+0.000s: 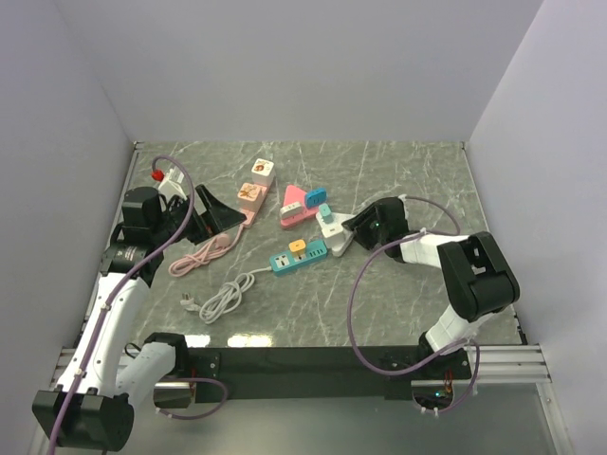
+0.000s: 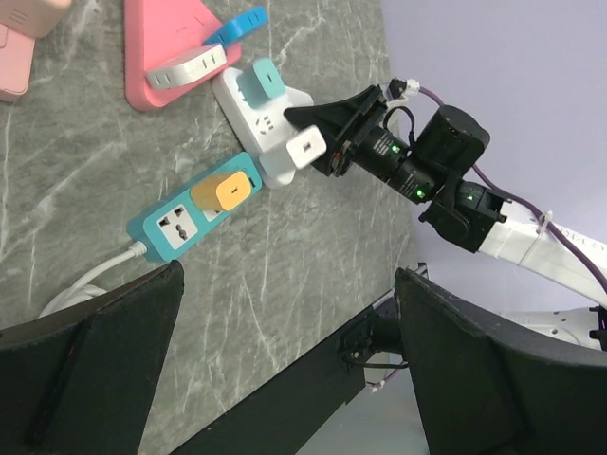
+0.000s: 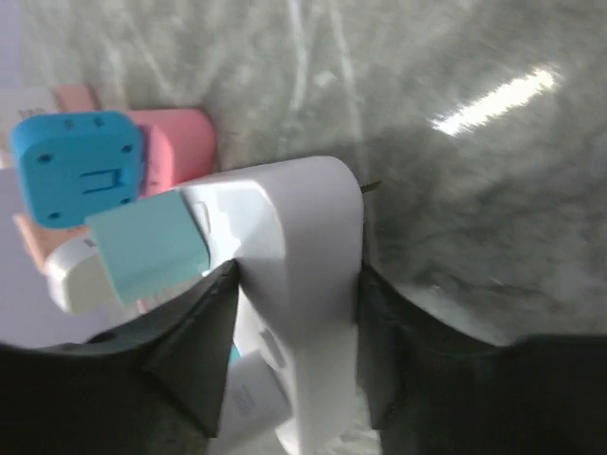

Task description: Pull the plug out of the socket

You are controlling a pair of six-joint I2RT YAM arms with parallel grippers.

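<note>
- One marble-patterned table (image 1: 398, 303) carries everything
- Two arms: the left gripper (image 2: 289, 284) hangs above the table's left side with its fingers spread wide and nothing between them. The right gripper (image 3: 296, 275) reaches to the middle, its fingers pressed against both sides of the white socket block (image 2: 275, 163)
- Four socket units: the white socket block at centre, a teal strip (image 2: 166, 232) touching its near end, a pink triangular strip (image 1: 292, 207) just beyond it, and a pink strip (image 1: 248, 199) farther left
- Two loose cables: a pink cable (image 1: 201, 256) and a white cable (image 1: 223, 296) running from the teal strip
- Plugs: two on the white socket block, a teal plug (image 2: 259, 81) on top and a white plug (image 2: 308, 147) at the end by the right fingers; one orange plug (image 2: 228, 192) seated in the teal strip; one blue plug (image 1: 315, 196) on the triangular strip
</note>
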